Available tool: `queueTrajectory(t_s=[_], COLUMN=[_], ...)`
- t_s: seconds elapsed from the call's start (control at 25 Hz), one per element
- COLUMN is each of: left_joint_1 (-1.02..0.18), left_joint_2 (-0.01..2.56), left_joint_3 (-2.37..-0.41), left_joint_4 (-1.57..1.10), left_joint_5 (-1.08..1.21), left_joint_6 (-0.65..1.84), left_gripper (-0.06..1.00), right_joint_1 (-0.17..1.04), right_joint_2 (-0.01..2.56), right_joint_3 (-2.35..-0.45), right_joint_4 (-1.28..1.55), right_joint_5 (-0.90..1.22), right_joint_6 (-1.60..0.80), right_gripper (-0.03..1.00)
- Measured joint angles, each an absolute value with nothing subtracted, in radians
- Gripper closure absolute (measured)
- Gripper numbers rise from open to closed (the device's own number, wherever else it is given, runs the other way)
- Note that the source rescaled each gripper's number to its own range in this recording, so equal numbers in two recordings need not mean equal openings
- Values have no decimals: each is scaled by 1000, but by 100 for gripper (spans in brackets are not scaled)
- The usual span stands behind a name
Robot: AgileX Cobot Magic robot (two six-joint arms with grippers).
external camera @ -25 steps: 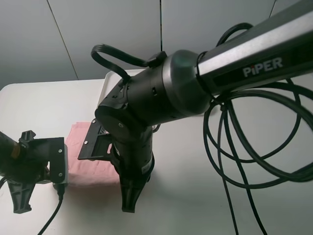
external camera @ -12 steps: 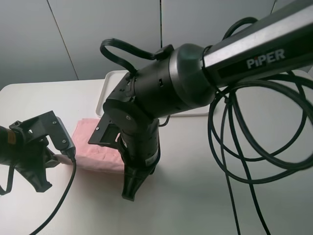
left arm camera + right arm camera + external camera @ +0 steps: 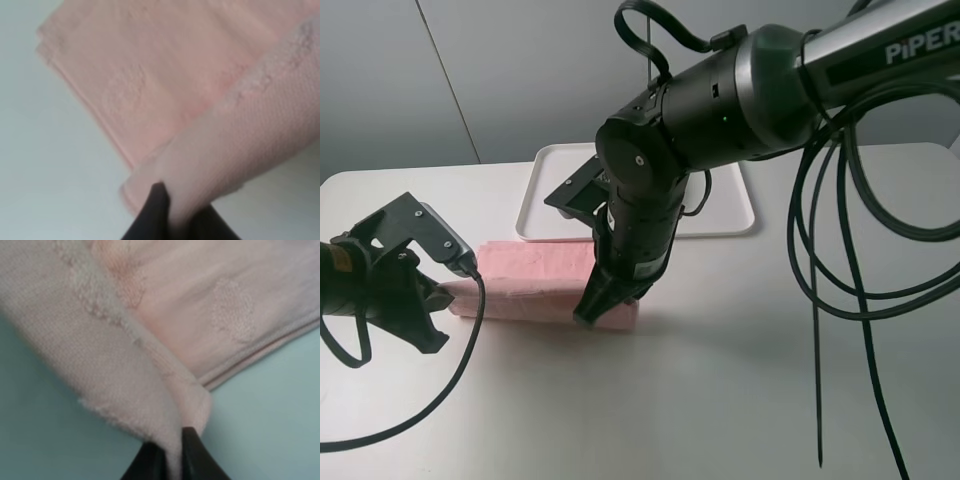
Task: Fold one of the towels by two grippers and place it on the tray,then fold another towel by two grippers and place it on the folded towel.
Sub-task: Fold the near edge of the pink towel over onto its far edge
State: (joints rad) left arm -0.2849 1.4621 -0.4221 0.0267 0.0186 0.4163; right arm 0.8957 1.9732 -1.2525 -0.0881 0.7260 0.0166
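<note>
A pink towel lies as a long folded strip on the white table, just in front of the white tray. My left gripper is at the towel's left end, shut on a lifted fold of it. The left wrist view shows the black fingertips pinching the fold above the flat layers of the towel. My right gripper is at the towel's right end, shut on its edge. The right wrist view shows the fingertips pinching it over the towel. No second towel is in view.
The right arm's bulky black wrist hangs over the tray's front edge and hides part of it. Loose black cables hang across the right side of the table. Grey wall panels stand behind.
Both grippers have moved away from the table's front edge toward the tray, carrying the towel's near edge over. The towel now shows as a narrower strip.
</note>
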Motion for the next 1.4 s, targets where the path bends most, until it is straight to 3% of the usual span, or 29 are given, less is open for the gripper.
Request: queueTrajectory(t_s=[0.36, 1.04, 1.12, 1.2, 1.32, 1.4], left_joint_1=[-281, -281, -281, -269, -220, -178], left_joint_2=[1495, 1650, 1652, 1654, 1654, 1654], left_joint_3=[-471, -588, -590, -590, -590, -590], left_joint_4=[24, 0, -13, -46, -147, -208], left_joint_5=[-48, -45, -48, -62, -78, -78], left_joint_6=[379, 374, 374, 372, 370, 370], left_gripper=[92, 91, 86, 76, 53, 33], right_joint_1=[881, 881, 881, 881, 881, 881], right_joint_2=[1973, 2019, 2019, 2019, 2019, 2019], right_joint_3=[-1251, -1251, -1251, -1251, -1251, -1251], right_joint_4=[-136, -493, -533, -550, -565, -590], right_joint_5=[635, 554, 541, 514, 500, 500], right_joint_6=[112, 466, 510, 531, 590, 643], right_gripper=[97, 91, 82, 62, 26, 10])
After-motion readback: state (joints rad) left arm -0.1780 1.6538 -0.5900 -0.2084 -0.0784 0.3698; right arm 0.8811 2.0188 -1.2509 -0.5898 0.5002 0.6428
